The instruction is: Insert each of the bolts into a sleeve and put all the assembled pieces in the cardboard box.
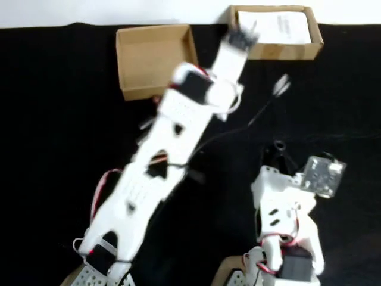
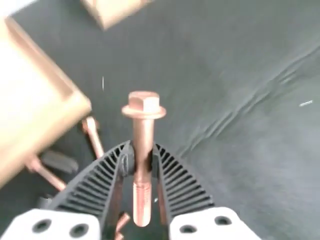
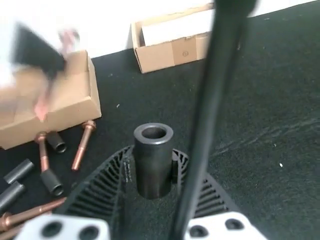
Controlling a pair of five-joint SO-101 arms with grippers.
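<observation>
My left gripper [image 2: 142,150] is shut on the shank of a copper bolt [image 2: 144,107], hex head pointing away from the wrist. In the high view this left gripper [image 1: 241,39] is a blur held high near the back boxes. Over the mat at the near right, my right gripper [image 3: 151,167] is shut on a dark sleeve [image 3: 152,145] held upright with its bore open at the top; it also appears in the high view as the right gripper [image 1: 278,150]. An open cardboard box [image 1: 156,59] stands at the back left. Loose bolts [image 3: 82,145] and sleeves [image 3: 55,142] lie beside the box [image 3: 50,110].
A second cardboard box [image 1: 280,33] with white paper inside stands at the back right. A black cable [image 3: 210,115] crosses close in front of the right wrist camera. A thin wire [image 1: 262,110] hangs over the black mat between the arms.
</observation>
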